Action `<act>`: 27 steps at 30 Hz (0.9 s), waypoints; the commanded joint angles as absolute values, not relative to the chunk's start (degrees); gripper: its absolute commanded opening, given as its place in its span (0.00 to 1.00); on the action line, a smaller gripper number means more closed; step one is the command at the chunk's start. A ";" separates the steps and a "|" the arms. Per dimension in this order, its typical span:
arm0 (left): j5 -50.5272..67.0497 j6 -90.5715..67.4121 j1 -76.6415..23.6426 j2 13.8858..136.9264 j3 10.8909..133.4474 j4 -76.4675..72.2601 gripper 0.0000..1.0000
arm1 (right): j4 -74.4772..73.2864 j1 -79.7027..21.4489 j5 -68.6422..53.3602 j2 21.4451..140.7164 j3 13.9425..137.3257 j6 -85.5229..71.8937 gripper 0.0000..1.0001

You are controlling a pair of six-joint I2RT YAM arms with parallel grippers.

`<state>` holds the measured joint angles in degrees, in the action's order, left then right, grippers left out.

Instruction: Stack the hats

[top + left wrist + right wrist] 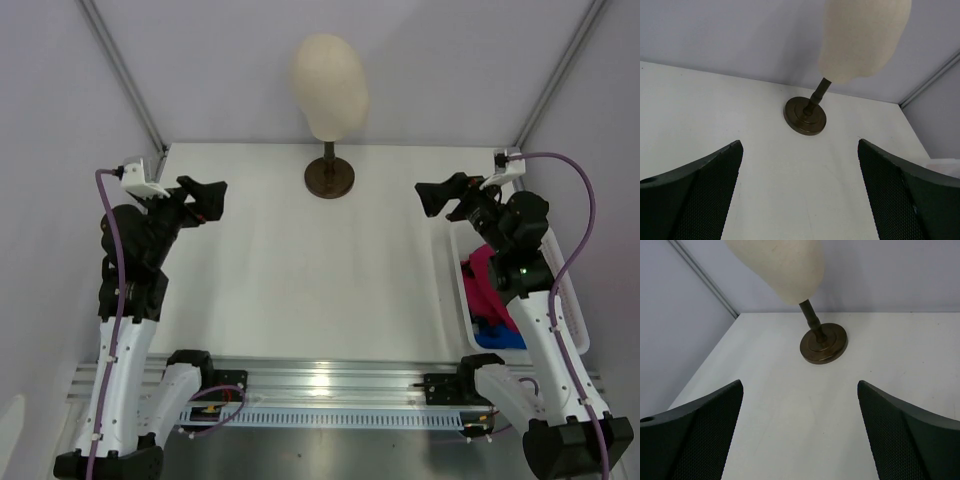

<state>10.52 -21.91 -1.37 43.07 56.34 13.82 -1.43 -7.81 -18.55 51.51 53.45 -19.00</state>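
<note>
The hats lie in a white bin (pixel 456 298) at the right edge of the top view, in the lower right part of the frame. A pink hat (pixel 482 272) is in the upper part of the bin, and a blue hat (pixel 498 336) is just below it, touching it. The right arm (pixel 520 265) is over the bin and covers much of it, so I cannot tell how many hats are inside or how they lie on each other.

The right gripper (pixel 432 198) hangs over the table (pixel 300 280), up and to the left of the bin. Its jaws are wide apart and hold nothing. The left gripper (pixel 212 200) is at the same height on the left side of the frame, also wide apart and empty. The two grippers point toward each other, well apart.

Between them, at the top centre, a cream head (pixel 328 78) stands upright on a dark round stand (pixel 329 178) near the far edge of the table. Both wrist views show this head between the spread fingers.
</note>
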 commanded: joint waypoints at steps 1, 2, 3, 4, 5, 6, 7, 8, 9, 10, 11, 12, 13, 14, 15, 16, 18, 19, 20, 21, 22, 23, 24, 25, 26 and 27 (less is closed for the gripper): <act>12.39 -21.00 -0.97 41.84 56.08 10.64 0.99 | 0.18 -8.17 -16.61 52.12 56.25 -17.93 1.00; 12.48 -20.92 -0.97 41.57 55.47 9.85 0.99 | 0.18 -8.26 -16.52 52.38 56.16 -18.19 1.00; 12.74 -20.92 -0.97 41.40 55.02 9.67 0.99 | 0.18 -8.26 -16.70 53.25 56.25 -18.28 0.99; 13.18 -20.74 -0.97 41.48 54.93 9.67 1.00 | 0.18 -8.35 -16.87 53.87 56.34 -18.46 1.00; 14.14 -20.48 -0.97 41.66 54.84 9.58 0.99 | 0.18 -8.35 -17.05 54.49 56.69 -18.81 1.00; 14.59 -20.39 -0.97 41.83 54.58 9.41 0.99 | 0.18 -8.44 -17.22 55.19 56.86 -19.07 0.99; 15.02 -20.39 -0.97 41.92 54.41 9.14 0.99 | 0.26 -8.52 -17.40 56.76 57.13 -19.25 1.00; 15.55 -20.65 -0.97 42.53 54.32 8.88 0.99 | 0.18 -8.70 -17.58 57.47 57.48 -19.86 0.99; 17.21 -20.74 -0.97 42.97 53.88 8.27 1.00 | 0.26 -8.79 -17.23 58.35 57.31 -21.95 1.00; 18.10 -21.53 -1.05 44.28 53.79 8.00 1.00 | 2.26 -9.05 -17.05 60.10 56.96 -24.67 0.99; 18.11 -22.75 -1.05 44.99 53.79 7.48 1.00 | 3.50 -9.14 -16.96 61.07 56.61 -24.70 1.00; 18.11 -24.42 -1.05 45.78 53.44 7.04 0.99 | 4.47 -9.40 -16.35 62.22 56.17 -26.79 0.99; 17.41 -26.70 -1.05 46.66 53.00 6.07 0.95 | 5.09 -9.58 -15.22 63.36 55.81 -28.11 0.99; 16.88 -32.72 -1.14 47.54 52.48 5.46 0.92 | 6.40 -9.84 -13.55 66.15 55.90 -29.43 0.97; 16.88 -35.65 -1.23 49.20 51.69 4.32 0.88 | 7.55 -10.45 -13.27 67.49 55.99 -31.53 0.94; 16.27 -39.08 -1.58 50.00 50.11 0.65 0.86 | 8.86 -10.72 -13.27 69.15 56.07 -32.51 0.91; 13.55 -46.82 -3.86 53.06 46.68 -5.25 0.66 | 12.73 -11.51 -13.01 74.07 56.34 -35.40 0.74; 9.10 -49.19 -4.82 54.30 43.97 -9.62 0.60 | 13.79 -11.77 -12.66 75.92 57.12 -39.94 0.67; 6.96 -53.31 -6.92 55.88 43.08 -12.02 0.55 | 14.76 -11.95 -12.22 79.85 57.82 -42.60 0.53; 5.38 -55.18 -7.73 57.64 42.46 -14.22 0.44 | 15.03 -12.39 -12.22 82.07 58.70 -45.24 0.43; 4.14 -57.37 -8.26 62.09 42.19 -15.72 0.34 | 15.64 -12.65 -12.30 84.35 59.58 -49.09 0.27; 3.17 -60.96 -9.13 64.75 42.62 -17.99 0.25 | 16.51 -13.09 -12.13 86.55 61.59 -50.78 0.04; 3.08 -62.30 -9.49 67.30 43.06 -19.15 0.05 | 17.31 -13.53 -12.13 91.01 62.57 -51.93 0.00; 3.25 -63.79 -9.84 73.07 44.55 -19.94 0.01 | 17.92 -14.23 -11.95 93.06 63.62 -53.07 0.00; 5.08 -66.42 -10.02 76.17 46.74 -21.69 0.01 | 19.84 -14.59 -11.95 94.90 65.46 -54.83 0.00; 6.58 -67.05 -10.02 79.25 49.11 -23.19 0.01 | 20.91 -14.85 -11.52 98.14 66.17 -55.71 0.00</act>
